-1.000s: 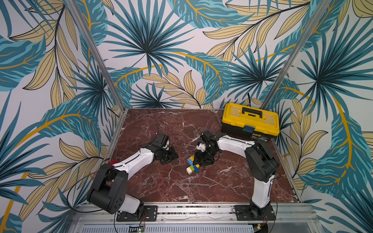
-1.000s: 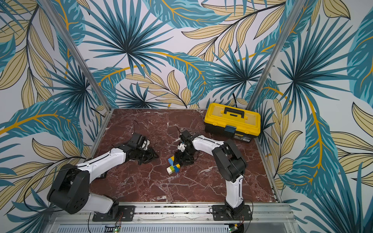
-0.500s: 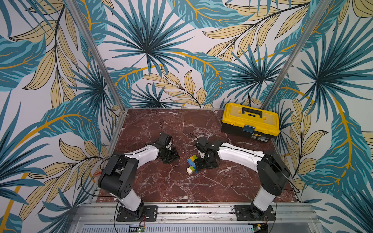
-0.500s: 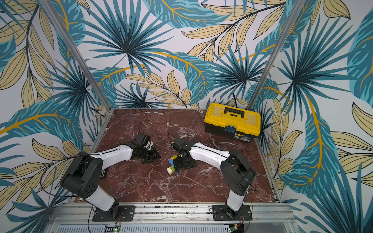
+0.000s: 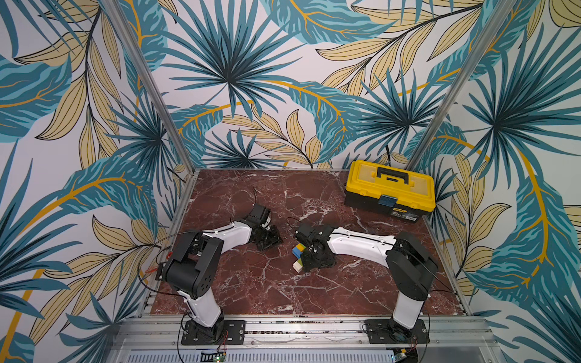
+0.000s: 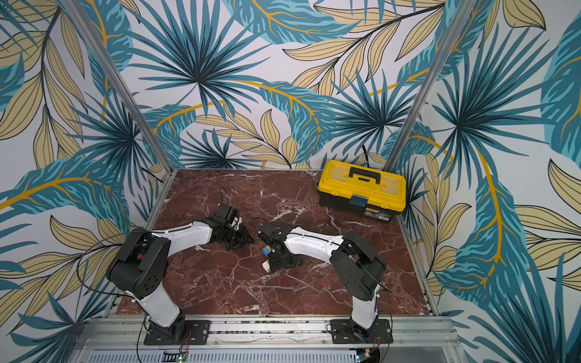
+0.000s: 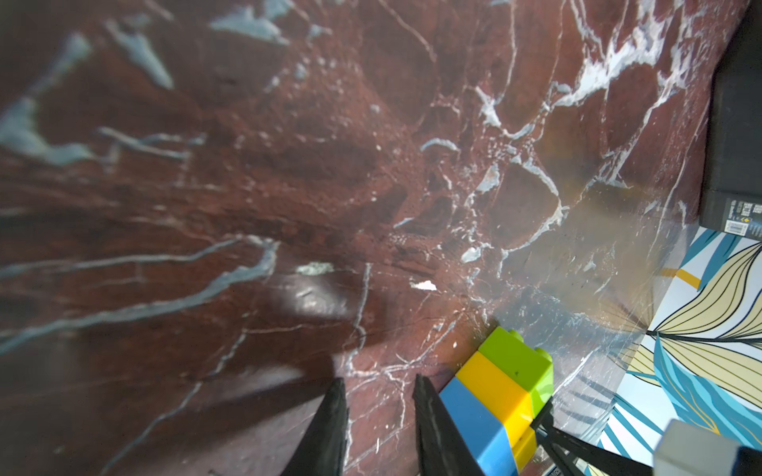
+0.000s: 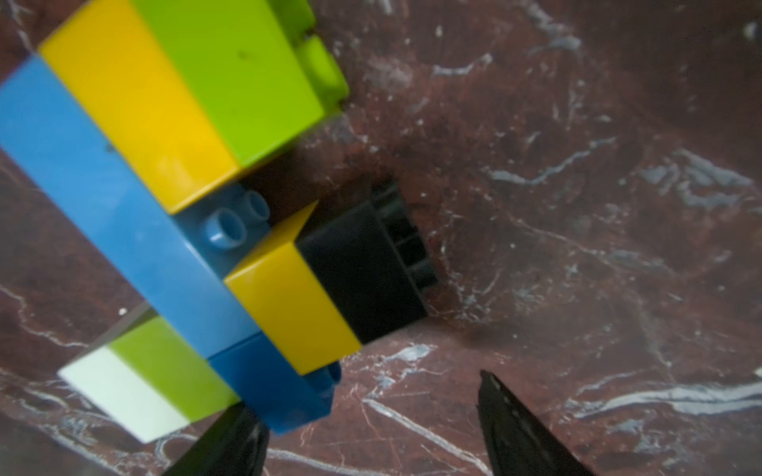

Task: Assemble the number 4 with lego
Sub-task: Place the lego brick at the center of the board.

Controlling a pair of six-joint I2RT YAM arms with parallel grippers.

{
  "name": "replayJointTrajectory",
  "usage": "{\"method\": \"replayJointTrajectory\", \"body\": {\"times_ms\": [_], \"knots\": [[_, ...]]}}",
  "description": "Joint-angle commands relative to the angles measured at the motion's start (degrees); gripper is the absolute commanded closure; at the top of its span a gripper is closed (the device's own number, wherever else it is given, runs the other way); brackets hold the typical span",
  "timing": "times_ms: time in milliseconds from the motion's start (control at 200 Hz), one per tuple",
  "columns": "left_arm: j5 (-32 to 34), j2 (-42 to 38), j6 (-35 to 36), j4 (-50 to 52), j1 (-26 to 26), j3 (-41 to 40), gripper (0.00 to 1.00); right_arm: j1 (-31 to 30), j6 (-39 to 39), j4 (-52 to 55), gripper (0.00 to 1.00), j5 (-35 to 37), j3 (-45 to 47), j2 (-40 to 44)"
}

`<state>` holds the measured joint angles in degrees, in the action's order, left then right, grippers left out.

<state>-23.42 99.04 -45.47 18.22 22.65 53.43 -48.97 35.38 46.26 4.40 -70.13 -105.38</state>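
The number 4 (image 5: pixel 300 256) lies flat on the marble table (image 5: pixel 251 283). It is in front of the yellow toolbox (image 5: pixel 390 191), off to its left and well apart from it. We see a light-blue crossbar, a yellow-and-green arm, a yellow-and-black arm and a green-and-white stem. There is also a dark blue brick (image 8: pixel 284 391) at one end of the bar.

The right gripper (image 8: pixel 363 391) sits low at the figure, on the side nearer the toolbox. Its jaws are spread wide with the end of the dark blue brick reaching in between them, but it holds nothing. One fingertip (image 8: pixel 235 437) is just beside the dark blue brick; we cannot tell if it touches.

The left gripper (image 7: pixel 379 383) is on the figure's far side from the toolbox. It is near the figure but apart from it in a top view. Its jaws stand a narrow gap apart, with marble showing between them and nothing pinched.
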Motion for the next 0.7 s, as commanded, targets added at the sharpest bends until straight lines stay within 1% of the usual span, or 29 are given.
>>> {"method": "replayJointTrajectory", "body": {"times_ms": [0,150,175,260,431,446,691], "knots": [[-0.41,1.31,1.02,-1.28,1.83,2.51,0.70,1.19,0.88,1.89,0.22,2.69,0.02,0.17],[-0.59,1.94,0.30,-2.13,3.61,2.51,0.70,2.55,-0.02,2.87,0.22,3.10,-0.32,0.59],[-0.51,1.94,0.30,-2.10,3.93,2.51,0.71,4.43,-0.15,3.01,0.22,3.14,-0.35,0.79],[0.18,1.89,0.22,-2.05,5.21,2.73,0.71,5.80,-0.95,3.17,0.23,3.14,-0.42,0.93],[0.25,1.94,-0.30,-2.09,6.00,1.68,0.72,7.70,-1.27,4.10,0.24,3.79,-1.15,0.53],[0.23,1.94,-0.31,-3.63,6.06,1.61,0.72,7.94,-1.27,4.12,0.24,3.75,-1.21,0.53],[-0.25,2.40,-0.23,-4.20,6.79,1.26,0.72,8.97,-0.97,4.33,0.24,4.18,-2.35,0.18]]}}
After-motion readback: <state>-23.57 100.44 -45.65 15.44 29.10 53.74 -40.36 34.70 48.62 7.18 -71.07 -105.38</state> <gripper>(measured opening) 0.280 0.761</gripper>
